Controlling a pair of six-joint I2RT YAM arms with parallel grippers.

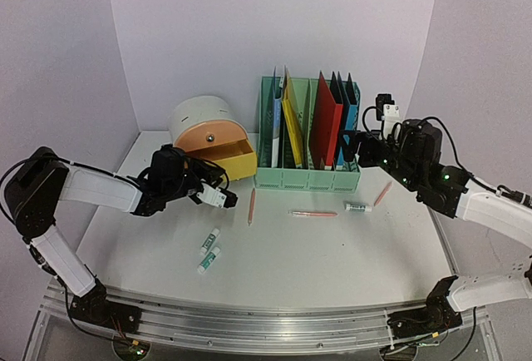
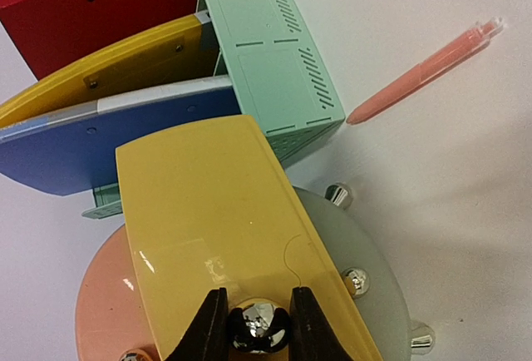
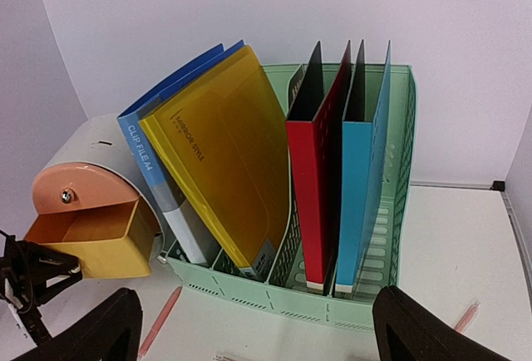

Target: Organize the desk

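The white desk (image 1: 332, 261) has pens and small white tubes scattered on it. My left gripper (image 1: 227, 192) is shut on the chrome knob (image 2: 260, 328) of the yellow drawer (image 1: 237, 161), which stands pulled out of the round drawer unit (image 1: 195, 116). In the left wrist view my fingertips (image 2: 211, 328) press both sides of the knob. My right gripper (image 1: 359, 150) is open wide and empty, held above the desk in front of the mint-green file rack (image 3: 332, 307). Its fingers (image 3: 91, 332) frame the rack's front.
The rack (image 1: 307, 180) holds blue, yellow, red and light blue folders. Pink pens lie on the desk: one (image 1: 251, 205), another (image 1: 314, 213), a third (image 1: 382, 193). White tubes lie there too: one (image 1: 209, 240), another (image 1: 209, 259), a third (image 1: 358, 207). Lilac walls enclose the desk.
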